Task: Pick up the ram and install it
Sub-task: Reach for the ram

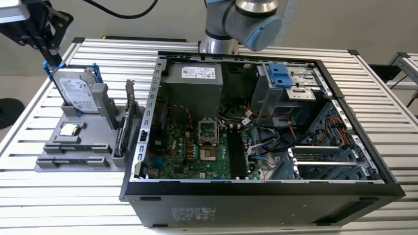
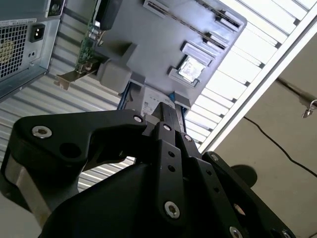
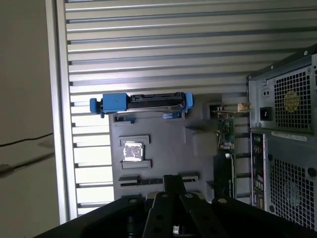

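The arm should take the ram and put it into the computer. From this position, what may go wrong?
1. The gripper hangs just over the hard drive; a straight descent would likely hit that, not the ram.
2. The ram lies low in the grey fixture, close to the processor chip, so a slightly off approach might disturb the chip.
3. Loose cables lie beside the memory slots and might snag during insertion.

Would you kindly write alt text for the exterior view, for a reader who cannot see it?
The gripper hangs over a hard drive standing in a grey holder at the exterior view's left. Beside it, an open computer case lies on a slatted table, motherboard exposed.
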`<move>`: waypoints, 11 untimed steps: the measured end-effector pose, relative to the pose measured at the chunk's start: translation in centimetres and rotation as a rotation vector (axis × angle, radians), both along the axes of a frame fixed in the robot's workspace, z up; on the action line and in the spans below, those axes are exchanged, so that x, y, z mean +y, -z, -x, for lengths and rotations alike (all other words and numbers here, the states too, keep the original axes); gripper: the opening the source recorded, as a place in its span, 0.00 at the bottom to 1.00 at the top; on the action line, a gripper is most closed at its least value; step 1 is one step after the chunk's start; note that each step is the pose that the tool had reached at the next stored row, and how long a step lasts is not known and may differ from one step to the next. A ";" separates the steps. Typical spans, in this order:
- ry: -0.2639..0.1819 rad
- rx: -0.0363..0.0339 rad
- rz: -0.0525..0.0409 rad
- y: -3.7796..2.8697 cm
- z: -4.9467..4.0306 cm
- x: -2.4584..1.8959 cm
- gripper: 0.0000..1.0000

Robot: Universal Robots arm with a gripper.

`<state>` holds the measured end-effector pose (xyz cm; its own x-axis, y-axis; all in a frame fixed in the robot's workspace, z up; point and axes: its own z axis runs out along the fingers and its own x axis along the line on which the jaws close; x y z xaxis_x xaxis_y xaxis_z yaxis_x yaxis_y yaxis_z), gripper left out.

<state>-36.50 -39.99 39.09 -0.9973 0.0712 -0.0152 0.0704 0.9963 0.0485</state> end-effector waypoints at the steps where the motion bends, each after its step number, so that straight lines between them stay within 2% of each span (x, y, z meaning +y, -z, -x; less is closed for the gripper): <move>1: 0.000 -0.0001 -0.0001 0.00 0.00 -0.08 0.00; 11: 0.000 0.0000 0.0000 0.00 -0.01 -1.34 0.00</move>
<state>-36.50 -41.33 39.09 -0.9974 0.0711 -0.0152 0.0703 0.9963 0.0485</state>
